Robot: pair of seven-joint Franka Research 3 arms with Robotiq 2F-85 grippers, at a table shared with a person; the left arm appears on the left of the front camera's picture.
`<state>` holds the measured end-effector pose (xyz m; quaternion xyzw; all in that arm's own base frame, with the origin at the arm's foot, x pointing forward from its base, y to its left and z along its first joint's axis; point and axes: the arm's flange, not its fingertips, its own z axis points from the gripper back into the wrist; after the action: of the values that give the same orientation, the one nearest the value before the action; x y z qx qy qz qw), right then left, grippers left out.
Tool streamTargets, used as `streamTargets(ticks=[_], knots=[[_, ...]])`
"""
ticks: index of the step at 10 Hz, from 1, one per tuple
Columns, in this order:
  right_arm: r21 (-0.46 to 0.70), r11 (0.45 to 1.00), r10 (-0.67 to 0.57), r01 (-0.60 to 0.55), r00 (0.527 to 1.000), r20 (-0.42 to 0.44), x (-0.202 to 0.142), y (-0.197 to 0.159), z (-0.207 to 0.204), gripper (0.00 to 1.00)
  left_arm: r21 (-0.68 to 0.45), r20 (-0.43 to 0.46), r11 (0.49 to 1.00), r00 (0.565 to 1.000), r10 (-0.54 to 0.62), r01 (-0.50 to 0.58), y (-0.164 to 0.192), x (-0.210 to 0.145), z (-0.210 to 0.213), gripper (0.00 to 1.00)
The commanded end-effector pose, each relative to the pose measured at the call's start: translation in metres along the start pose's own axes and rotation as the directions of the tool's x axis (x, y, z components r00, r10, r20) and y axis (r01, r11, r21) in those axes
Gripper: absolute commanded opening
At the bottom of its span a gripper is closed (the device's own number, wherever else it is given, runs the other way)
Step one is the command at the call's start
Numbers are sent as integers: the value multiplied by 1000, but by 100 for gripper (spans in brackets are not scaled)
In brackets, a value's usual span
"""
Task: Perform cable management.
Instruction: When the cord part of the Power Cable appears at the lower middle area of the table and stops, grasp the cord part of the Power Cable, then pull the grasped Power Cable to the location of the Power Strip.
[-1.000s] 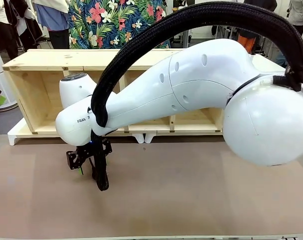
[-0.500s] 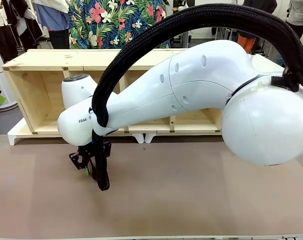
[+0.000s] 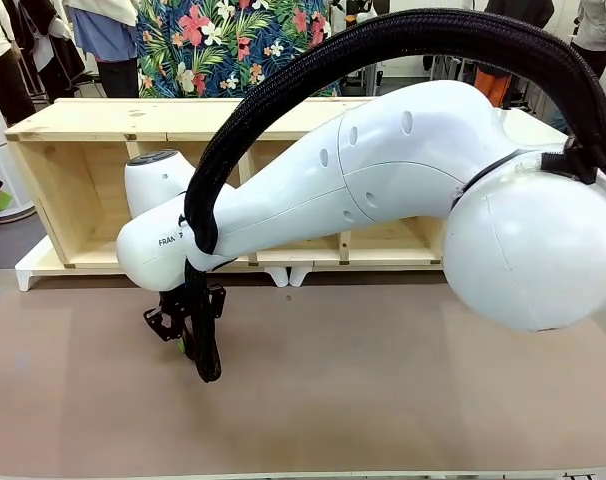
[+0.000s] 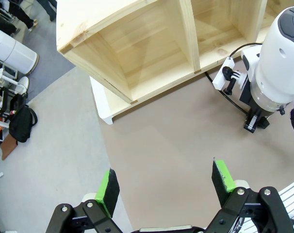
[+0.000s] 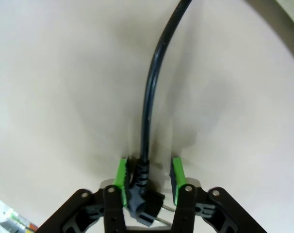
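right pincer low over the plug end, left one waiting apart

at the lower edge of the left wrist view, the black left gripper with green pads (image 4: 164, 187) hangs spread wide over the bare brown table top (image 4: 152, 141) with nothing between its pads. it seems parked clear of the work until a second hold is wanted. above it, at upper left, lies the pale wooden open-fronted shelf unit (image 4: 137, 48). to the right, at the shelf's foot, is the white wrist of the right arm.

in the front view, the black right gripper with green pads (image 3: 188, 335) sits at lower left, tipped down close to the table, its white arm (image 3: 383, 170) reaching in from the right.

the right wrist view explains that low pose. the thin black power cable (image 5: 149, 97) runs from the top of the frame down the middle to its small black two-pin plug (image 5: 144, 206), which lies between the fingers at the bottom. the pads stand close either side of the plug's neck, the left one against it and a narrow gap at the right. i cannot tell whether the plug is pinched yet. taking the cord by its stiff end would give a surer hold than the limp run.
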<state>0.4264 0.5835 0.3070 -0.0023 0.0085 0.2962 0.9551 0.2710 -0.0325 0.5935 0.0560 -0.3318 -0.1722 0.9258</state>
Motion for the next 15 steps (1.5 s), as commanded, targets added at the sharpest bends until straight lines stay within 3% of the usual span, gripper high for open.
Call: streamTargets(ticks=[1,3,4,15], knots=[[-14,999,-34,34,999,-20,-1,0,1,21,3,8,1000,1000,1,-1,0,1,0,100],[-14,999,-40,39,999,-19,-1,1,2,3,3,8,1000,1000,1,-1,0,1,0,100],[-14,999,-40,39,999,-19,-1,1,2,0,3,8,1000,1000,1,-1,0,1,0,100],[-9,1000,-18,18,1000,-7,0,-3,2,0,3,8,1000,1000,1,-1,0,1,0,100]])
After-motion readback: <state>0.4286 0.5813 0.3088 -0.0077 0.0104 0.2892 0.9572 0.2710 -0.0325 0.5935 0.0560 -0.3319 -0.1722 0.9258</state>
